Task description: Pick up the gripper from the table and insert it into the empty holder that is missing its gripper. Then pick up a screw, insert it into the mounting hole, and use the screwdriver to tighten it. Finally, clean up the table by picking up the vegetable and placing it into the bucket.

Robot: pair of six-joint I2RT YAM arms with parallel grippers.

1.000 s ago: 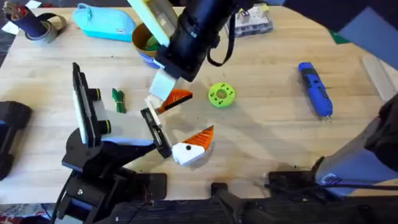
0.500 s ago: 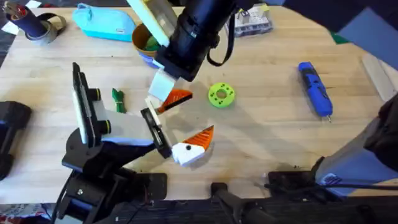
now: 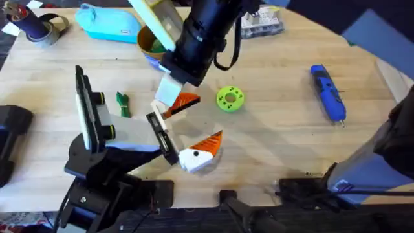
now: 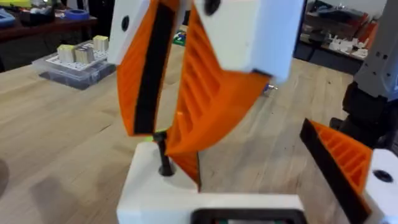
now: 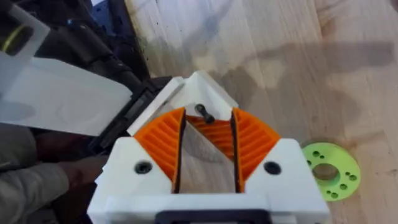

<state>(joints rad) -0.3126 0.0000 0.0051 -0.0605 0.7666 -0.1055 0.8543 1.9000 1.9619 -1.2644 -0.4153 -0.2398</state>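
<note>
Where the overhead view looks down, the table [image 3: 291, 142] is pale planked wood, with dark floor beyond its far edge. The right gripper [image 3: 176, 97] hangs over the middle, beside a green disc [image 3: 230, 98]. The left gripper [image 3: 147, 147] reaches to a short black bar [image 3: 160, 137] near the front edge; it is open. The screwdriver [image 3: 328, 92] lies toward the right edge. The vegetable [image 3: 123, 103] lies left of the middle. The bucket [image 3: 150, 44] stands at the far edge, partly under the arm, next to a light-blue pouch [image 3: 108, 22]. A clear box [image 3: 262, 24] sits farther along that edge.

From the left wrist, a dark screw [image 4: 163, 154] stands upright in a white block, under orange ribbed fingers [image 4: 211, 93]. Cluttered benches fill the room behind.

From the right wrist, the jaws stand apart, the screw between their tips, over the gripper [image 5: 200, 86], which sits against the bar.
</note>
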